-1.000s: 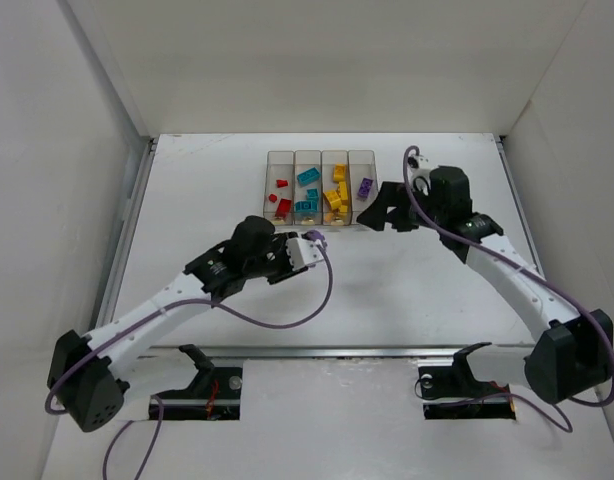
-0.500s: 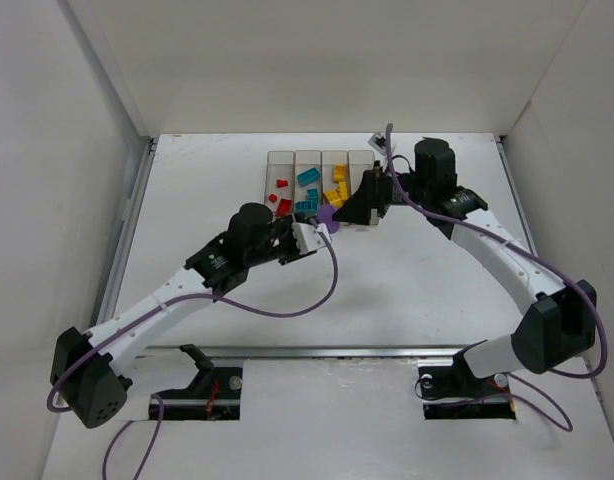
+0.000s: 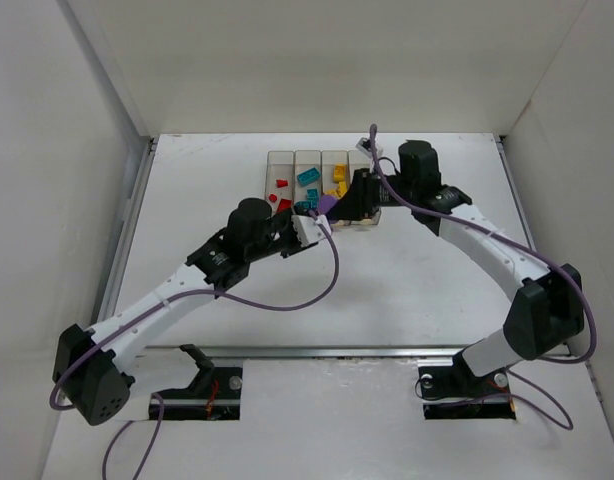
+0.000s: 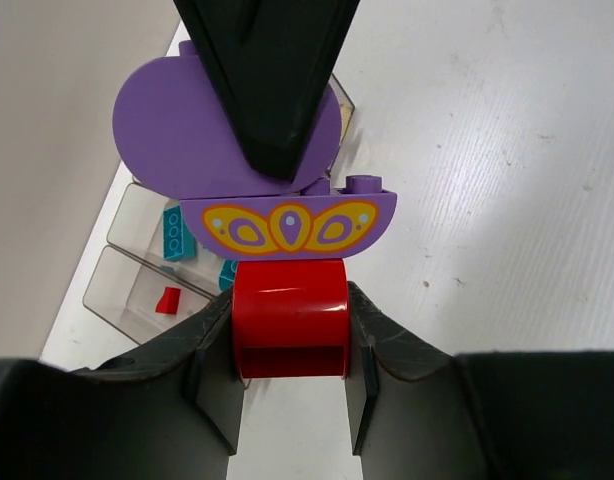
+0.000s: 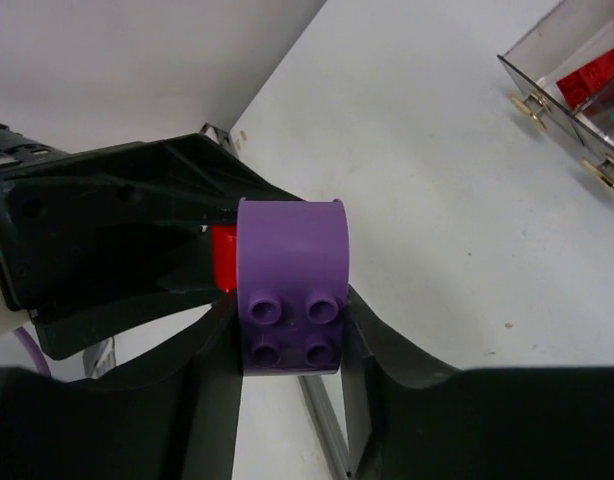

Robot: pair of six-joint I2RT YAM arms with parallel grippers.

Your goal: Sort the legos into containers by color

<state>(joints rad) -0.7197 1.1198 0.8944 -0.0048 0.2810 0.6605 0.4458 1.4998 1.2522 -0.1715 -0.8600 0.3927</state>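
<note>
Likely light, rigid, slick lego clump (image 3: 325, 205) hung mid-frame by the lower edge of the containers (image 3: 280, 158), left hand (image 4: 290, 345) gripping its red brick (image 4: 290, 300), right hand (image 5: 292, 335) gripping its purple brick (image 5: 292, 255), both on flat sides.

A robotics lab test cell: a plain white worktop (image 3: 407, 290) boxed in on three sides by white panels (image 3: 327, 60), with a left arm (image 3: 157, 305) and a right arm (image 3: 497, 255), both white and black, fixed at its near edge beside a metal rail (image 3: 317, 352). Purple cables (image 3: 287, 305) loop from them, and a row of clear containers (image 3: 280, 157) holds small coloured legos (image 3: 308, 177)
</note>
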